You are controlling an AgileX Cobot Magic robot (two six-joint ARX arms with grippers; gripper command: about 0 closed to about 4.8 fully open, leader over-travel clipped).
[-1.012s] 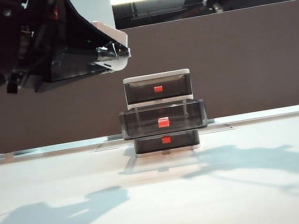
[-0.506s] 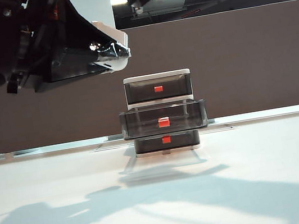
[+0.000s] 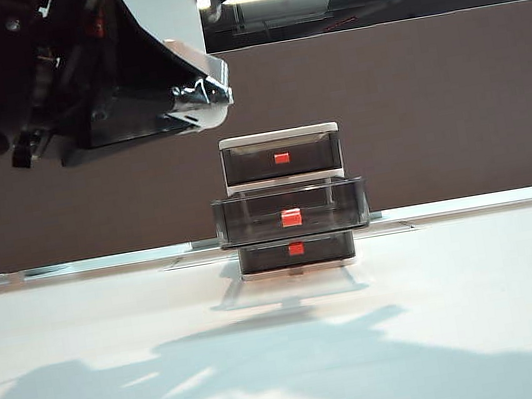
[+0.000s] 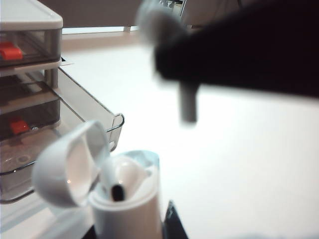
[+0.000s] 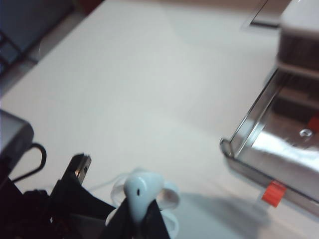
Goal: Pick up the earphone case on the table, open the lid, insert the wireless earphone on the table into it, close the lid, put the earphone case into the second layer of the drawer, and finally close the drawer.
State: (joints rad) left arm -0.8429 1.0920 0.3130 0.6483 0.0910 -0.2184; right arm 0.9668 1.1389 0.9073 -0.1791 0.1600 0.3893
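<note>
Earbud up in the right claw, open case waiting in the left.

My left gripper [image 4: 130, 230] is clamped on the base of the earphone case [image 4: 127, 201], holding it upright above the table [image 4: 239, 164]; the lid [image 4: 70, 162] is swung open to about nine o'clock of the case, one bud stem already showing inside. My right gripper [image 5: 134, 219] is pinched shut on the wireless earphone [image 5: 141, 191]; in the left wrist view that earphone [image 4: 185, 102] hangs blurred at one o'clock of the case, clear of it. In the exterior view the drawer [image 3: 289, 201] sits dead centre, the second layer of the drawer [image 3: 290, 211] pulled out, and the left gripper [image 3: 199, 94] hangs at eleven o'clock of it.
</note>
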